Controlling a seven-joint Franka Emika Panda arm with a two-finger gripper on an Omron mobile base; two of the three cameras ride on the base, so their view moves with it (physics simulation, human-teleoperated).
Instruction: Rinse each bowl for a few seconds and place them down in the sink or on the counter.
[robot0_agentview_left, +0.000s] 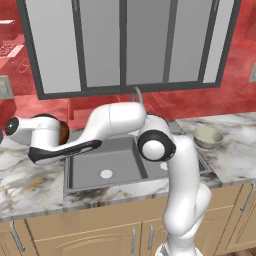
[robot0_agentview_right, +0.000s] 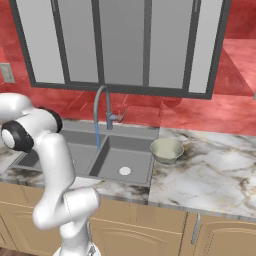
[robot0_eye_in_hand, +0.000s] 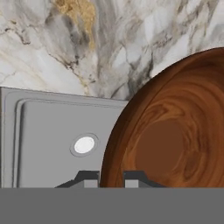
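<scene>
brown bowl (robot0_eye_in_hand: 175, 131): clamped by its rim in nearly closed gripper (robot0_eye_in_hand: 111, 177), over sink (robot0_eye_in_hand: 48, 131)
beige bowl (robot0_agentview_right: 166, 150): upright on counter (robot0_agentview_right: 215, 175)

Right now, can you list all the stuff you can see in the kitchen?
Brown bowl: one, glossy reddish-brown, pinched at its rim by the gripper, over the sink.
Pale bowl: one, greenish-beige, on the counter right of the sink.
Sink: one, grey, two basins, white drain in each.
Faucet: one, grey, curved, behind the sink; thin blue water stream falling.
Counter: white marble, grey-brown veins.
Cabinets: light wood, below the counter.
Wall: red, behind the counter.
Window: dark frame, pale panes.
Gripper: one, dark fingertips shut on the brown bowl's rim.
</scene>
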